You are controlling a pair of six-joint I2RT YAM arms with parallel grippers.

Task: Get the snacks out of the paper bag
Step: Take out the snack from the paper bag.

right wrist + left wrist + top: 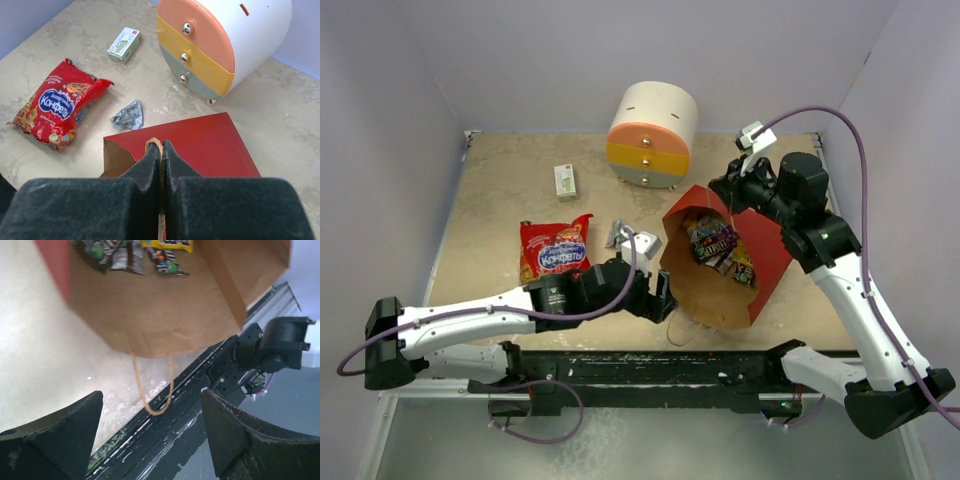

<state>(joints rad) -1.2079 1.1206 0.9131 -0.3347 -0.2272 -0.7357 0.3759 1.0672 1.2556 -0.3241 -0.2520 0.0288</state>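
The red paper bag (770,250) lies tilted with its brown inside facing up, several candy wrappers (718,248) inside. My right gripper (734,188) is shut on the bag's upper loop handle (156,144), above the bag's red side (210,145). My left gripper (663,296) is open and empty by the bag's near rim; the lower handle loop (152,390) hangs between and ahead of its fingers (75,430). The candies (135,252) show in the left wrist view. The red chip bag (555,250) and a silver wrapper (620,235) lie on the table, and both show in the right wrist view, chip bag (57,105) and wrapper (129,115).
A round white-orange-yellow drawer unit (653,136) stands at the back. A small white-green box (565,181) lies at the back left. The black frame rail (670,365) runs along the table's near edge, just below the bag.
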